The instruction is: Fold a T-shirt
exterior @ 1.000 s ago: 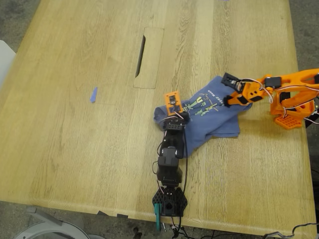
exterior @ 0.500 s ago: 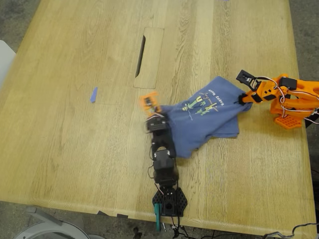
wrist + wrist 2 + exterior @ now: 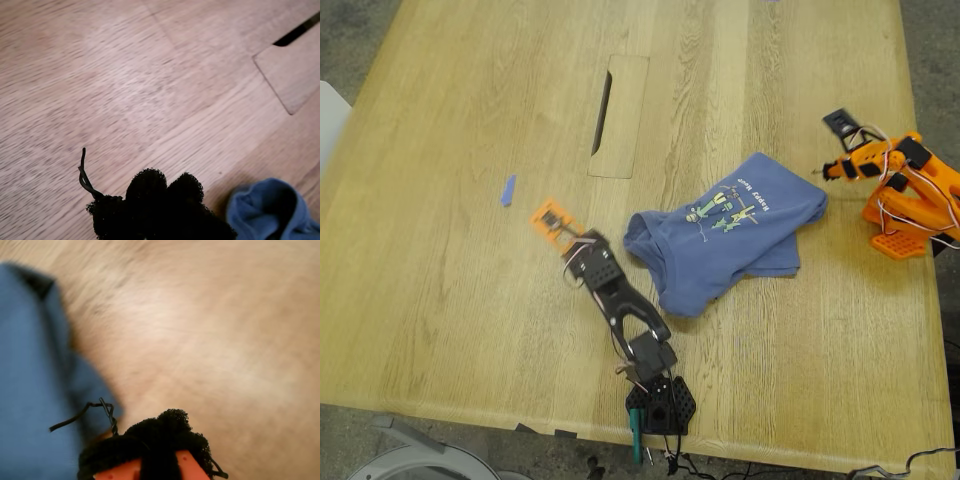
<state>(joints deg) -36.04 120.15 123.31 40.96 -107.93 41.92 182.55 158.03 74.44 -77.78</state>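
The T-shirt (image 3: 730,232) lies roughly folded right of centre in the exterior view, my first gripper (image 3: 552,217) and second gripper (image 3: 844,126) both clear of it, jaw states unreadable; next, likely regrasping to tidy.

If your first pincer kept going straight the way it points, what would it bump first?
Probably just the bare light-wood table: my first pincer points away from the slate-blue T-shirt. The tiny blue scrap lies near that line, but depth is unclear.
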